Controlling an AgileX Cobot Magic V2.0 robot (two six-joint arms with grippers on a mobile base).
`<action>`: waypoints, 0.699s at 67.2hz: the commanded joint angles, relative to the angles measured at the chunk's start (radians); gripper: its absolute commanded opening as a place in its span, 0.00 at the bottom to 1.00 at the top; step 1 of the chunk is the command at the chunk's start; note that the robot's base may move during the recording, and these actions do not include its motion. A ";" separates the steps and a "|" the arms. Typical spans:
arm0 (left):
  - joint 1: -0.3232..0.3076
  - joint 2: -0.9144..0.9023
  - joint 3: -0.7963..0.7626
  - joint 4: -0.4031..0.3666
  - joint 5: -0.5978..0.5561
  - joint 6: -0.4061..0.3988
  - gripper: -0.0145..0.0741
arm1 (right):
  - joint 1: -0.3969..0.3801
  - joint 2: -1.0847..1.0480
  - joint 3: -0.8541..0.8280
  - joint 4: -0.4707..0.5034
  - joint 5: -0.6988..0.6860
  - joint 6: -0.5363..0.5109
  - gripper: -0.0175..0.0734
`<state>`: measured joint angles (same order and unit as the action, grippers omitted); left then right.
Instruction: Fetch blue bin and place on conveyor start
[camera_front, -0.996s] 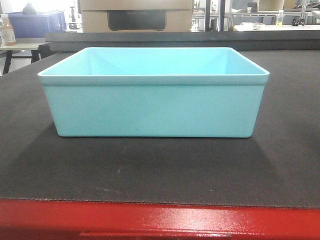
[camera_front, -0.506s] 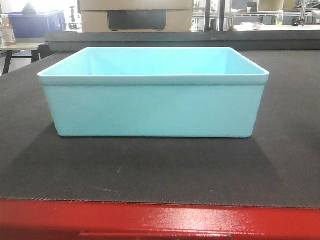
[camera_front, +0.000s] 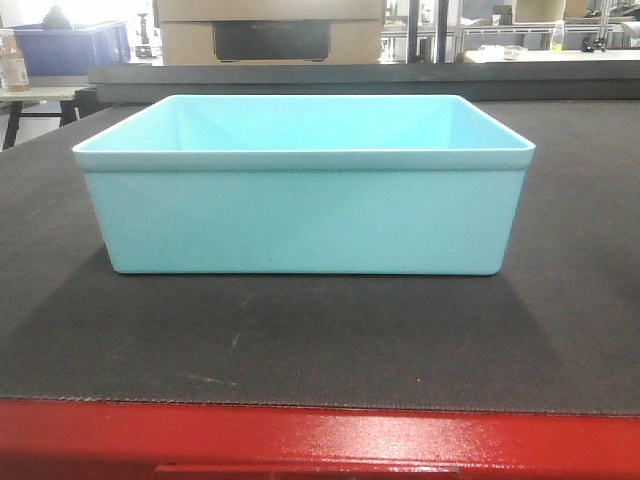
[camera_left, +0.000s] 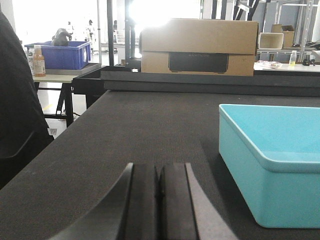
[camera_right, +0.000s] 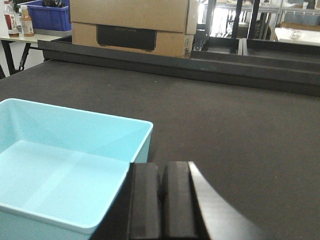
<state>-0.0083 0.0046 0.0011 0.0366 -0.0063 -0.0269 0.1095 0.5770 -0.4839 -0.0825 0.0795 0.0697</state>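
The light turquoise-blue bin stands empty and upright on the dark grey conveyor belt, just behind the belt's glossy red front edge. In the left wrist view the bin is to the right of my left gripper, which is shut and empty, apart from the bin. In the right wrist view the bin is to the left of my right gripper, which is shut and empty, apart from the bin. Neither gripper shows in the front view.
A cardboard box stands beyond the belt's far end. A dark royal-blue bin and bottles sit on a table at the far left. A raised black rail runs across the belt's far side.
The front view has shifted very slightly; the bin appears a few pixels further left. The bin itself stays where it was on the belt.
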 joint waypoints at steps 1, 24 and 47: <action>0.005 -0.005 -0.001 -0.006 -0.014 0.001 0.04 | -0.038 -0.048 0.015 0.068 -0.021 -0.093 0.01; 0.005 -0.005 -0.001 -0.006 -0.014 0.001 0.04 | -0.246 -0.375 0.387 0.201 -0.116 -0.144 0.01; 0.005 -0.005 -0.001 -0.006 -0.018 0.001 0.04 | -0.246 -0.577 0.484 0.201 -0.036 -0.144 0.01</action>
<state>-0.0083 0.0046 0.0018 0.0366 -0.0063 -0.0269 -0.1345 0.0080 -0.0027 0.1153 0.0435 -0.0646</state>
